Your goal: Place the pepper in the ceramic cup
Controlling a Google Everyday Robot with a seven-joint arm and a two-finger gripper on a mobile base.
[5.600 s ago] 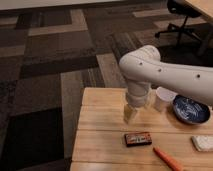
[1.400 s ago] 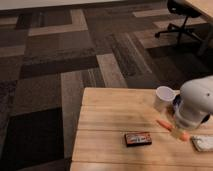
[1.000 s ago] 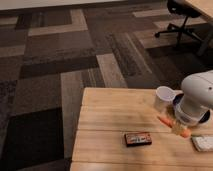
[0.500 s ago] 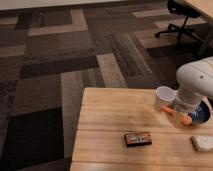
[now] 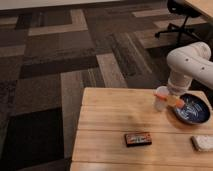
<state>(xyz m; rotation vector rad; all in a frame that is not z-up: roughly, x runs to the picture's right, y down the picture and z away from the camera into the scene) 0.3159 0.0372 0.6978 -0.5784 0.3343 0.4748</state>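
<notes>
The orange-red pepper (image 5: 176,102) hangs level under my white arm, well above the table. Its left end lies over the rim of the small white ceramic cup (image 5: 160,103) and its right end reaches toward the bowl. My gripper (image 5: 172,96) is at the end of the arm, right at the cup's right side, shut on the pepper. The fingers show below the arm's wrist. The cup stands upright on the wooden table (image 5: 107,120), at its far right.
A wide dark blue patterned bowl (image 5: 194,111) sits right of the cup, nearly touching it. A flat dark box with red-orange trim (image 5: 138,139) lies at the table's middle front. A white flat object (image 5: 202,143) lies at the front right. An office chair (image 5: 180,15) stands on the carpet behind.
My arm has carried the pepper up from the table's front right, straight back to the cup's rim. The cup, bowl and box have not moved.
</notes>
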